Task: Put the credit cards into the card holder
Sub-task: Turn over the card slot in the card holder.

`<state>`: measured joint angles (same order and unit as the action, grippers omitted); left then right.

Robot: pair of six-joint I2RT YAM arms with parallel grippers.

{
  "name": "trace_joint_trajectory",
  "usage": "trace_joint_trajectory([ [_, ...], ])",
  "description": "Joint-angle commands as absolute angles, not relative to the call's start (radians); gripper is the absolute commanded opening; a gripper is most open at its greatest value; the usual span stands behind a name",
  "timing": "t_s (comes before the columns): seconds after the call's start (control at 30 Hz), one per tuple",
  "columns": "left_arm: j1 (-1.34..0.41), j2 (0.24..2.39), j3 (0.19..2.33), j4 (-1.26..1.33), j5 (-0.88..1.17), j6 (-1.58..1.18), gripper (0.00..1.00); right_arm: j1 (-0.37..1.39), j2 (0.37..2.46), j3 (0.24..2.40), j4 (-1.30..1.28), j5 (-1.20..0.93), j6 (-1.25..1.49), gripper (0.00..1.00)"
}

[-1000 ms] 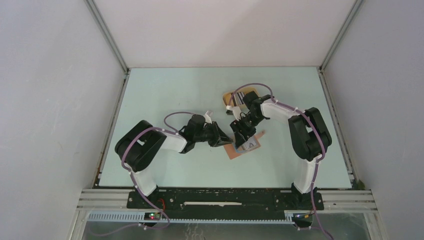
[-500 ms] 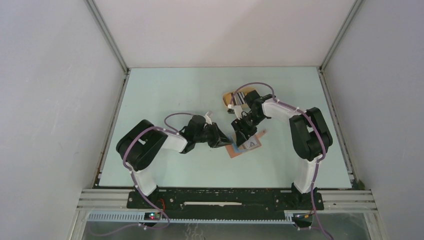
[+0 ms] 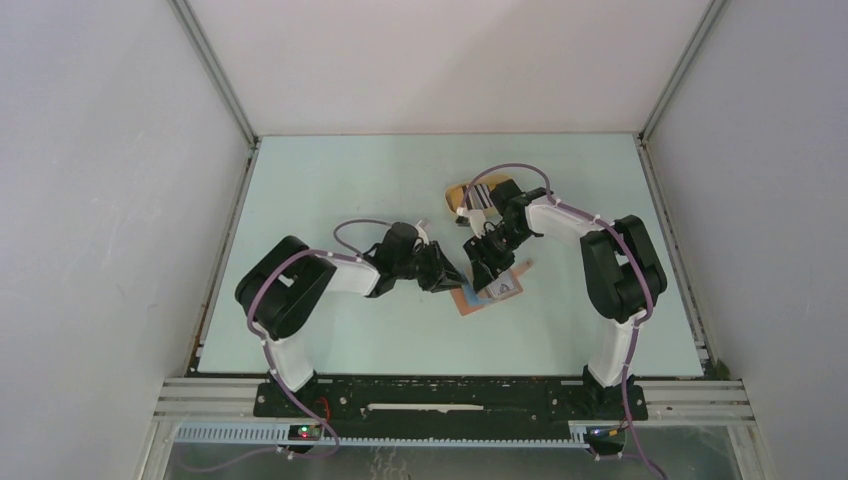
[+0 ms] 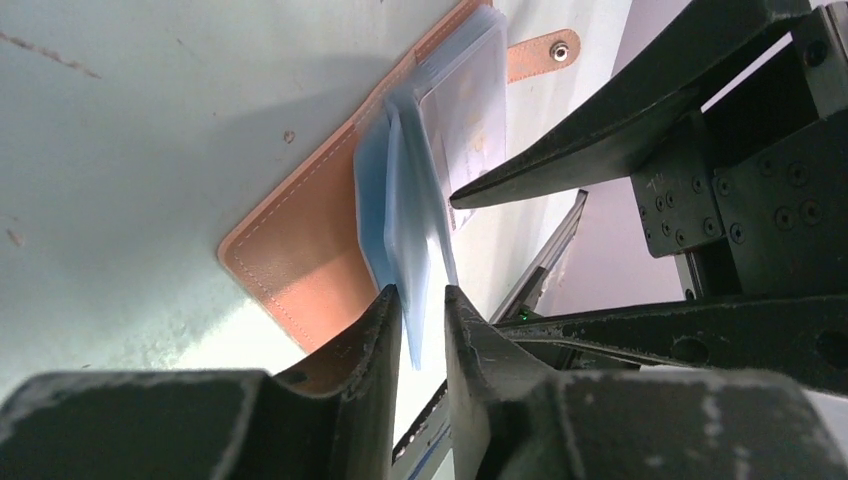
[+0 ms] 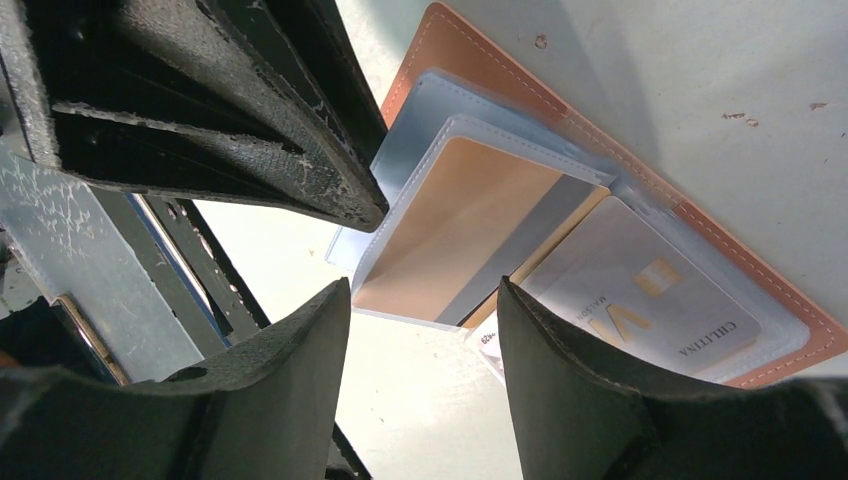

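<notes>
The reddish-brown card holder (image 3: 472,301) lies open on the table, its clear sleeves fanned up. In the left wrist view the holder (image 4: 300,235) shows its snap tab (image 4: 545,52). My left gripper (image 4: 422,292) has its jaws almost together on the edge of one clear sleeve (image 4: 425,230), holding it lifted; it also shows in the top view (image 3: 453,282). My right gripper (image 5: 423,285) is open and empty just above the sleeves; the top view shows it too (image 3: 487,276). A grey credit card (image 5: 640,300) sits in a sleeve. Another card's white corner (image 5: 492,345) pokes out beneath.
A yellow oval tray (image 3: 458,193) behind the right arm holds more cards, one white-striped (image 3: 478,198). Both arms crowd round the holder at the table's middle. Walls and metal rails bound the table.
My left gripper has shifted a little to the right, towards the card holder. The right gripper has stayed over the holder.
</notes>
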<state>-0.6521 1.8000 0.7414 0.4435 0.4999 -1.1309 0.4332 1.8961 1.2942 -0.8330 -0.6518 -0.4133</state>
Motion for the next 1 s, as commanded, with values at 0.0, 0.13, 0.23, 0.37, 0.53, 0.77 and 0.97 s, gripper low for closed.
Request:
trace_joint_trajectory([
  [0.0,-0.655,1.819,0.809,0.383,0.499,-1.079,0.28,0.427,1.852,1.292,-0.818,-0.648,-0.410,0.64],
  [0.13,-0.655,1.833,0.826,0.362,0.504,-1.072,0.29,0.424,1.842,1.292,-0.818,-0.660,-0.407,0.65],
  [0.23,-0.656,1.839,0.833,0.361,0.510,-1.071,0.29,0.419,1.833,1.292,-0.817,-0.678,-0.408,0.68],
  [0.37,-0.659,1.844,0.850,0.359,0.519,-1.067,0.31,0.418,1.819,1.292,-0.816,-0.700,-0.408,0.71],
  [0.53,-0.663,1.853,0.864,0.357,0.527,-1.064,0.32,0.419,1.807,1.292,-0.811,-0.704,-0.407,0.72],
  [0.77,-0.669,1.862,0.884,0.348,0.537,-1.057,0.35,0.466,1.805,1.289,-0.784,-0.646,-0.382,0.71],
  [0.97,-0.673,1.862,0.894,0.334,0.535,-1.047,0.38,0.497,1.802,1.284,-0.757,-0.537,-0.365,0.68],
])
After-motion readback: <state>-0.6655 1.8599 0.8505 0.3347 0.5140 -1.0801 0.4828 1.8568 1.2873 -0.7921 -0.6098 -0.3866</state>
